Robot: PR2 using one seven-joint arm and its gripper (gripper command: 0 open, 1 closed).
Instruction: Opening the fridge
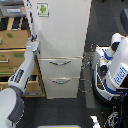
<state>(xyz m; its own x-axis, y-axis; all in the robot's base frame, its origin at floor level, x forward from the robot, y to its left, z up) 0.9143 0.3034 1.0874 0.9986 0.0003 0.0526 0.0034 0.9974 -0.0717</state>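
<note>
Fridge-opening looked barely begun: the grey-and-white arm [20, 75] reached up from the near corner so its gripper [33, 39] met the tall white fridge [60, 45] at the upper door's edge; whether the claw was closed was unclear.

1. The fridge [60, 45] is a tall white box standing mid-scene; green-logo sticker on the upper door's top left corner
2. upper door looks shut; two lower drawers with curved silver handles, both shut too
</note>
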